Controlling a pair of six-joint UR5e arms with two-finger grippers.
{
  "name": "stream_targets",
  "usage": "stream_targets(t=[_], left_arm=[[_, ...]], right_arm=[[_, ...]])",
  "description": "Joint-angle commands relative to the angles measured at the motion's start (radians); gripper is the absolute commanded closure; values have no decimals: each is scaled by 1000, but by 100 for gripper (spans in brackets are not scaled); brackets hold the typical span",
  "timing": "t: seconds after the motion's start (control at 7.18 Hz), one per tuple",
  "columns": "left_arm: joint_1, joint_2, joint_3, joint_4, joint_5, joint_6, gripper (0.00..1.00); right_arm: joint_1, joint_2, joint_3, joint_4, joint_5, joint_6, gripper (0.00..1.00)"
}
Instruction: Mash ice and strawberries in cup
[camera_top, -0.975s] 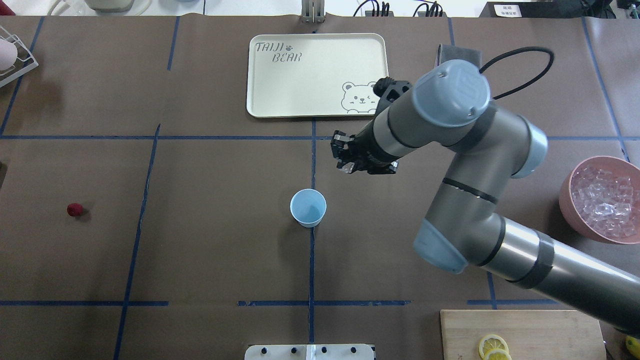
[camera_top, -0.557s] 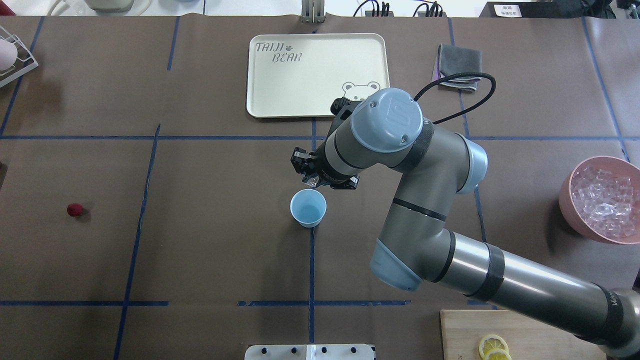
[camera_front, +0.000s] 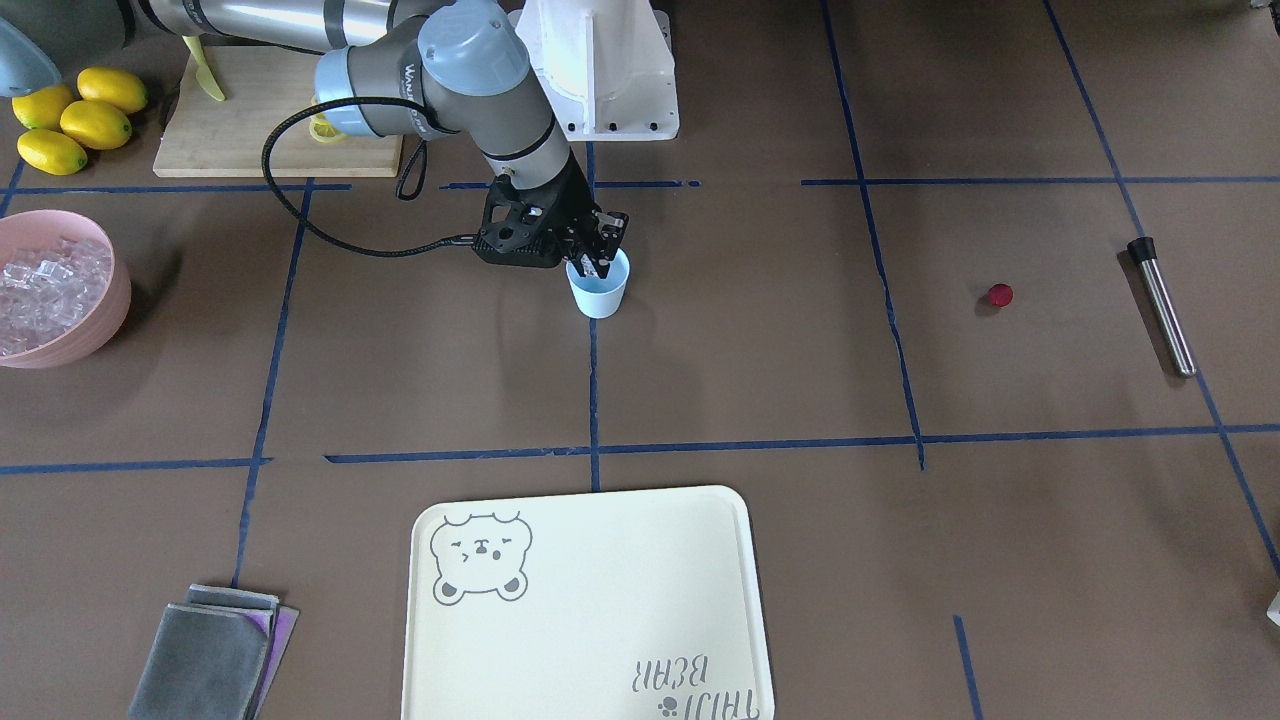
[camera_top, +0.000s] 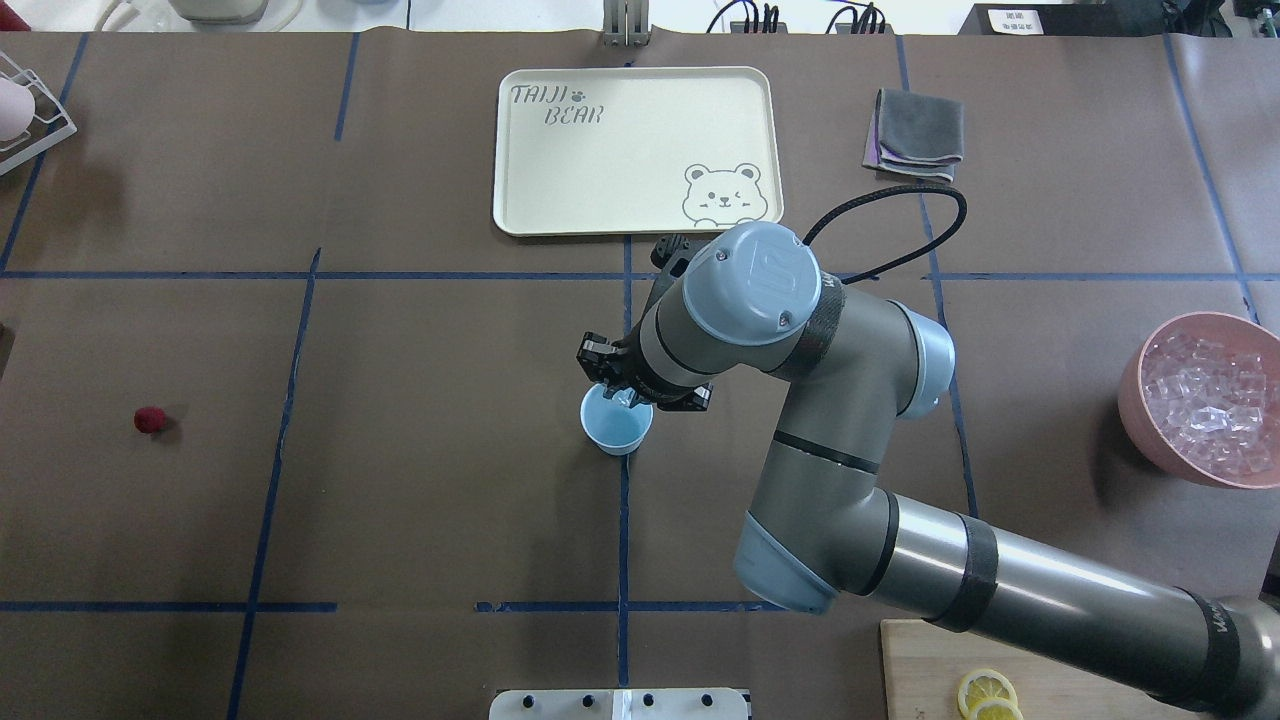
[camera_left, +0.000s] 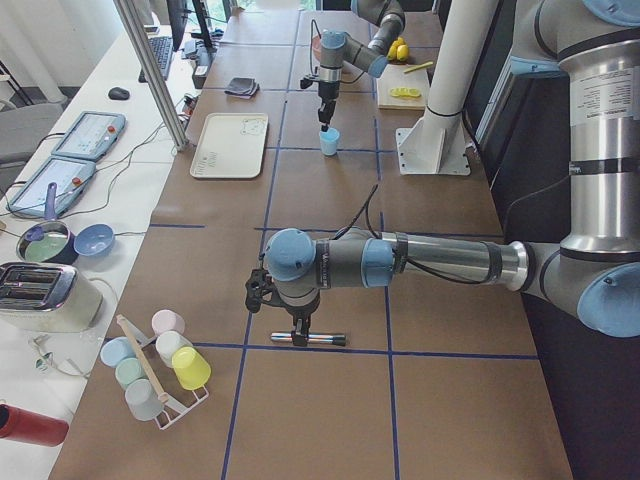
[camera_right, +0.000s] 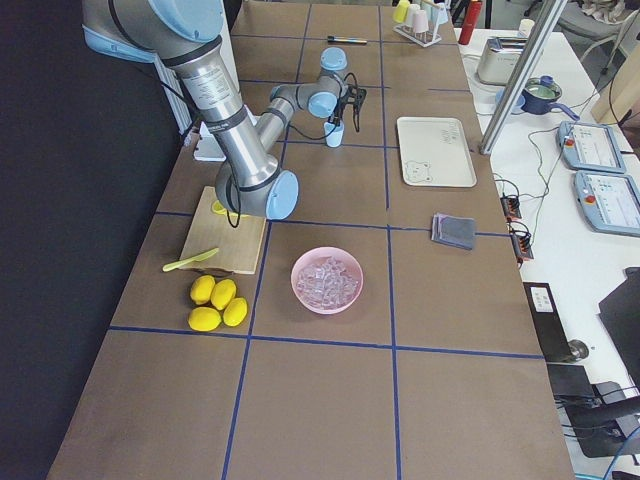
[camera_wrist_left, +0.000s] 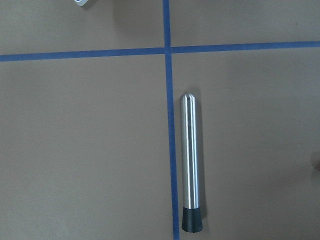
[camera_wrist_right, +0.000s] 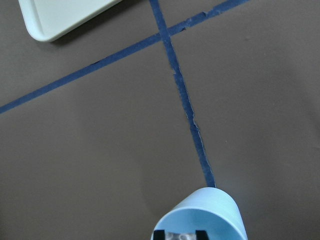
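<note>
I see the right arm (camera_top: 1080, 590) as silver-grey tubes with black joint bands (camera_top: 980, 575) and pale-blue caps (camera_top: 755, 283), one screwed and logo-stamped. A black cable (camera_top: 964, 212) loops at two o'clock.

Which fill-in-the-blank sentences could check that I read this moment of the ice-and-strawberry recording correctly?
1. The right gripper is at the mouth of the cup with a clear piece of ____ between its fingertips.
2. The strawberry lies on the ____, well apart from the cup.
3. The metal rod with the black tip lies flat in the ____ wrist-mounted view.

Missing words: ice; table; left.
</note>
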Motion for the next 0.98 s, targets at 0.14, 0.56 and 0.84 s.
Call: stream_targets(t=[0.14,0.56,0.84], left_arm=[[0,3,-13,1,-2,-1,0],[0,8,-19,1,-2,-3,0],[0,8,-19,1,-3,-3,0]], right_arm=[[-13,-2,1,-3,-32,4,1],[-8,-117,154,-5,-23,2,0],[12,-122,168,-5,-7,1,0]])
